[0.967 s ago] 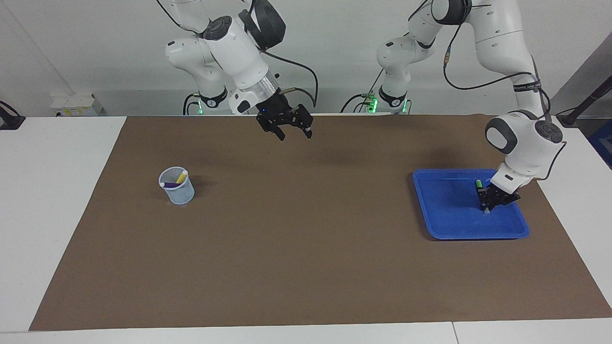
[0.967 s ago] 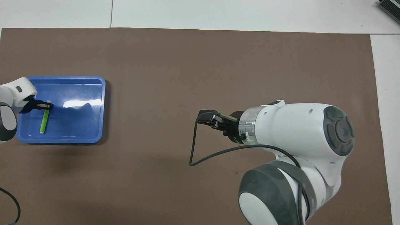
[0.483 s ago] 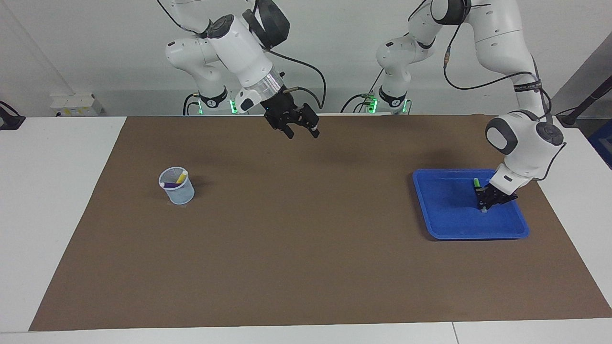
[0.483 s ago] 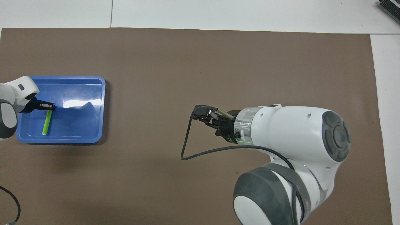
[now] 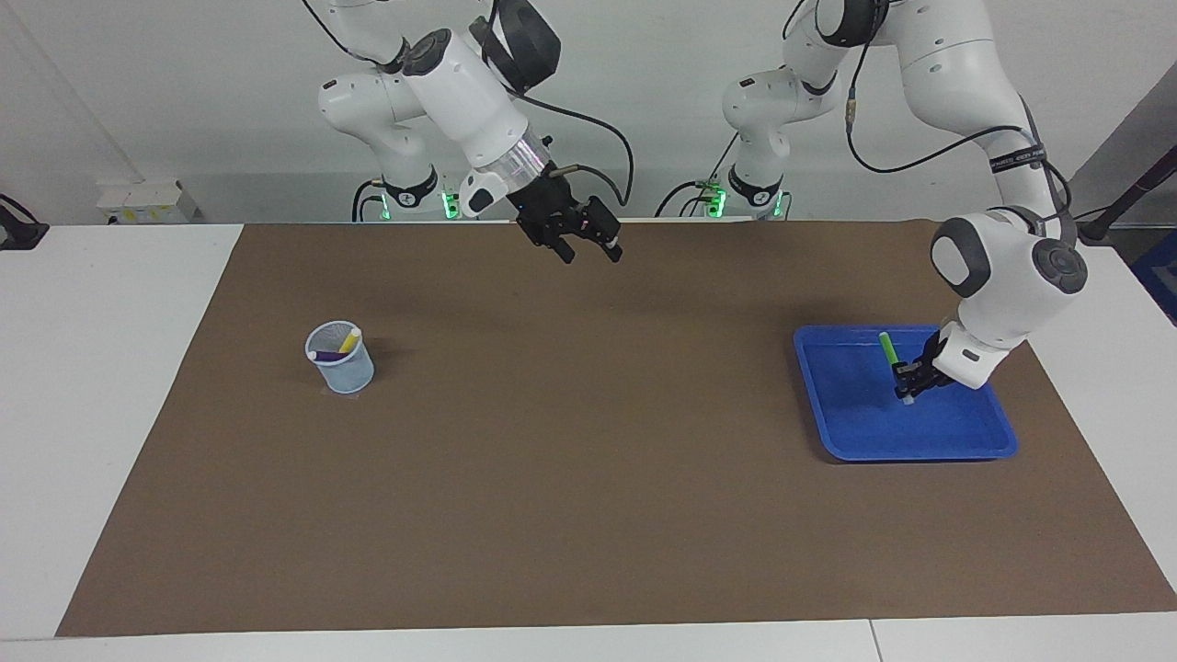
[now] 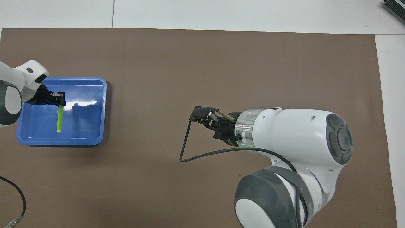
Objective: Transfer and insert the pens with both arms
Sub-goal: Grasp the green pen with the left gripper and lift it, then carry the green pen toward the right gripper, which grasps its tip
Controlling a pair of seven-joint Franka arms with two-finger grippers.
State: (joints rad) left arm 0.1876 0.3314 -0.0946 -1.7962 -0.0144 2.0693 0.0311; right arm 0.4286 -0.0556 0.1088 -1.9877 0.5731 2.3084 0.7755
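The brown mat lies bare between cup and blue tray. Over the tray, the left gripper pinches the green pen. The right gripper hangs open over the mat. Purple pen and yellow pen stand in the cup.

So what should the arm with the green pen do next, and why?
Probably lift a little higher and carry it toward the middle. The left end effector is shut on the green pen over the blue tray, while the right end effector hangs open over the mat. The cup, with the yellow pen and purple pen, stands at the right arm's end.
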